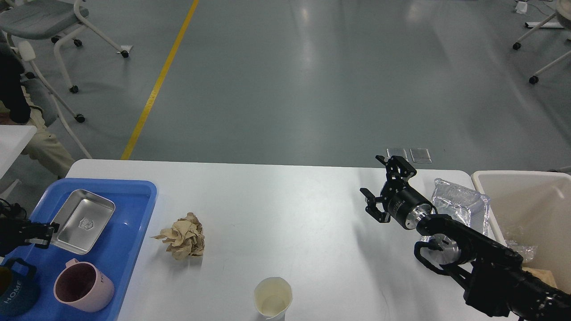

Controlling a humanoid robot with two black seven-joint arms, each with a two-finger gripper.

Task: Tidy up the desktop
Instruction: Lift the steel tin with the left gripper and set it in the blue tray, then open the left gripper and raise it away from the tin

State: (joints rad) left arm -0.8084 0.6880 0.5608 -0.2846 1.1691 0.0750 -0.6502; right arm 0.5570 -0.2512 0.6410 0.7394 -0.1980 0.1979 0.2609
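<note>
Right tool hung wide above my smooth white bench, right of the crumpled brown paper ball; left tool's spread unclear.

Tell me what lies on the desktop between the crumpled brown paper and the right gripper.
Head view: only bare desktop lies between the crumpled brown paper and the right gripper.

Glossy white desktop; shiny metal pan; crumpled brown paper.

The table is a large, smooth white rectangle with rounded far corners. It lies flat and spreads across the near half of the scene, from left to right.
</note>
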